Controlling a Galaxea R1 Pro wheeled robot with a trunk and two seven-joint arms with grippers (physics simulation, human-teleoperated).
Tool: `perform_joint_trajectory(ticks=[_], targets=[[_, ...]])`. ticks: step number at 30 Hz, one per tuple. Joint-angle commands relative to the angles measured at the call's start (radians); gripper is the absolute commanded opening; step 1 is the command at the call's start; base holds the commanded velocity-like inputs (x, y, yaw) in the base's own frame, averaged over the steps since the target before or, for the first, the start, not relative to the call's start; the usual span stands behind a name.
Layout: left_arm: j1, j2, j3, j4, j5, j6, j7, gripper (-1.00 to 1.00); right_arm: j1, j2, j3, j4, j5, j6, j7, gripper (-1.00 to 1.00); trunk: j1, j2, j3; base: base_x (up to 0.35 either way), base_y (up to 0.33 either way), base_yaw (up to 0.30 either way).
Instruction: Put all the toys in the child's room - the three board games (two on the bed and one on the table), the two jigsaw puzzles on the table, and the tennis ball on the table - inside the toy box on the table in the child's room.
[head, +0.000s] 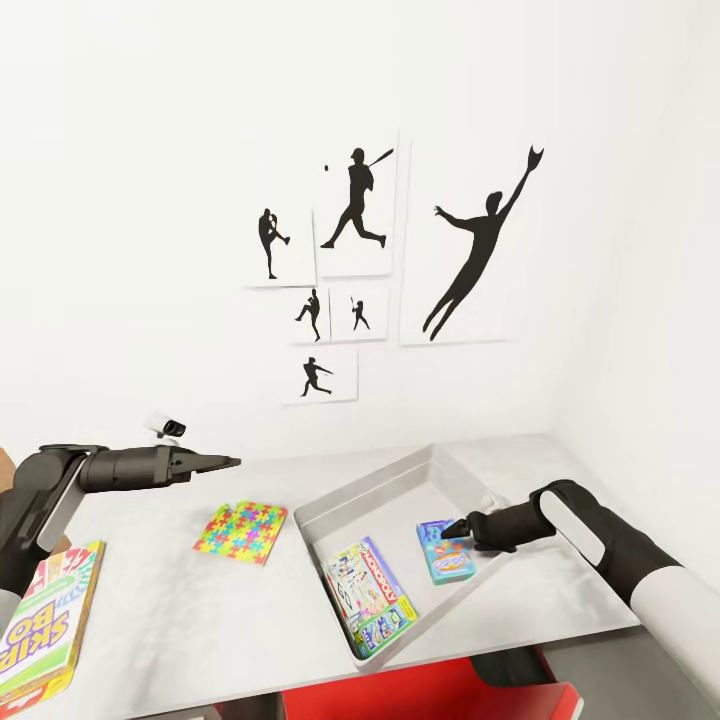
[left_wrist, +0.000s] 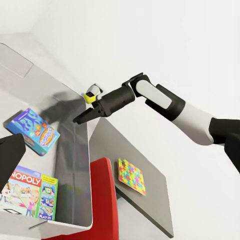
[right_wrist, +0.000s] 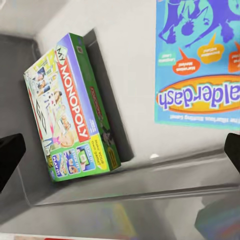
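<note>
Toys already lie in the grey toy box (head: 455, 474) on the worktop (head: 170, 590): the Monopoly box (head: 371, 598) and the small blue game (head: 446, 551). The right tool (head: 449, 528) hovers just above the blue game, fingers apart and empty. The left tool (head: 232, 462) looks open and empty above the worktop, with a jigsaw puzzle (head: 240, 532) and the Skip-Bo box (head: 48, 616) lying outside the bin.

head view down over table (head: 150, 590), both wrist views looking into toy box (head: 400, 480), sharing monopoly box (right_wrist: 75, 110)

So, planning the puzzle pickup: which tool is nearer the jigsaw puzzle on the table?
Left. The left tool hovers just above and behind the jigsaw puzzle; the right tool is across the toy box, over the blue game.
</note>
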Motion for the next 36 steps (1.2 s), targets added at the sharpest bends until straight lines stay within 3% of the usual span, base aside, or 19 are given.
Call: perform_joint_trajectory(ticks=[1,11,19,25,30,36], targets=[[-0.001,0.001,-0.002,0.0,0.002,0.011,-0.003,1.0,-0.002,-0.001,0.003,0.0,0.009,0.0,0.01,1.0,0.001,-0.002,-0.002,0.0,0.0,0.0],[-0.001,0.0,-0.003,0.0,0.002,0.011,-0.003,1.0,-0.003,-0.008,-0.014,-0.012,0.006,0.0,0.014,1.0,0.001,-0.002,-0.002,0.0,0.0,0.0],[-0.001,0.001,-0.003,0.0,0.002,0.011,-0.003,1.0,-0.002,-0.011,-0.104,-0.047,0.0,0.0,0.016,1.0,0.001,-0.002,-0.002,0.0,0.0,0.0],[-0.001,0.001,-0.002,0.0,0.002,0.011,-0.003,1.0,0.007,-0.017,-0.18,-0.14,-0.003,0.0,0.018,1.0,0.001,-0.002,-0.002,0.0,0.0,0.0],[-0.001,0.001,-0.002,0.0,0.002,0.011,-0.003,1.0,0.019,-0.02,-0.209,-0.207,-0.004,0.0,0.033,1.0,0.001,-0.002,-0.002,0.0,0.0,0.0],[-0.001,0.001,-0.002,0.0,0.002,0.011,-0.003,1.0,0.063,-0.019,-0.223,-0.294,-0.003,0.0,0.096,1.0,0.001,-0.002,-0.001,0.0,0.0,0.0]])
